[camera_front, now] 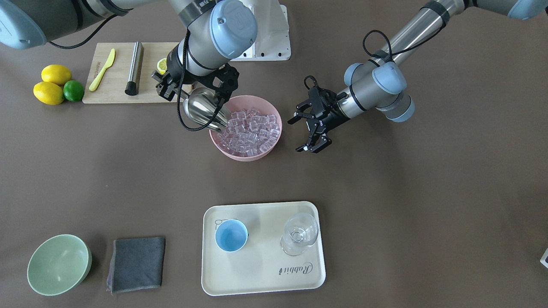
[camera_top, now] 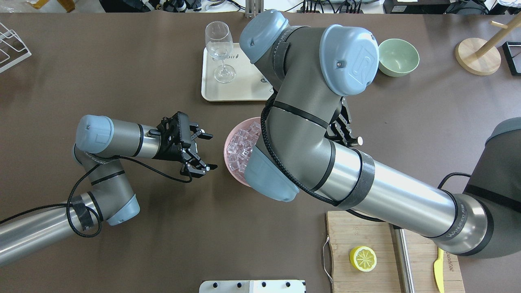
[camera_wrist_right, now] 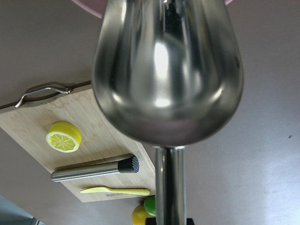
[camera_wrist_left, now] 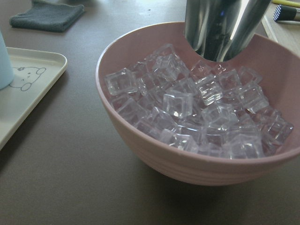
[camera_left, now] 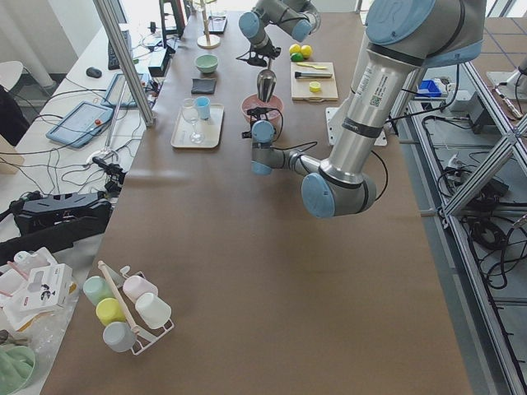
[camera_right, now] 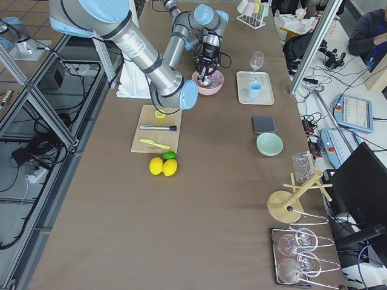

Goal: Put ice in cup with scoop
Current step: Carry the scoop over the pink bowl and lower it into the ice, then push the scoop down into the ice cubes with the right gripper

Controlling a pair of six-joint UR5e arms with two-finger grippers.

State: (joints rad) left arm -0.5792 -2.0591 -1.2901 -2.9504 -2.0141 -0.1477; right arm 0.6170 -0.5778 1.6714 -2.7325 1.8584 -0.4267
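Note:
My right gripper (camera_front: 176, 89) is shut on the rod handle of the steel scoop (camera_front: 204, 110). The scoop's mouth hangs over the rim of the pink bowl (camera_front: 246, 155), above the ice (camera_front: 252, 130). The right wrist view shows the scoop's back (camera_wrist_right: 168, 70) and handle (camera_wrist_right: 169, 187). My left gripper (camera_front: 305, 133) is open and empty beside the bowl; it also shows in the overhead view (camera_top: 211, 151). The left wrist view shows the ice (camera_wrist_left: 197, 112) and the scoop (camera_wrist_left: 225, 28). The light-blue cup (camera_front: 231, 235) stands upright on the cream tray (camera_front: 261, 273).
A clear stemmed glass (camera_front: 299, 233) stands on the tray beside the cup. A wooden board (camera_front: 115, 92) holds a steel cylinder (camera_front: 134, 68), a yellow knife (camera_front: 102, 68) and a half lemon (camera_front: 162, 65). Lemons (camera_front: 51, 85), a lime (camera_front: 73, 90), a green bowl (camera_front: 58, 265) and a grey cloth (camera_front: 137, 263) lie around.

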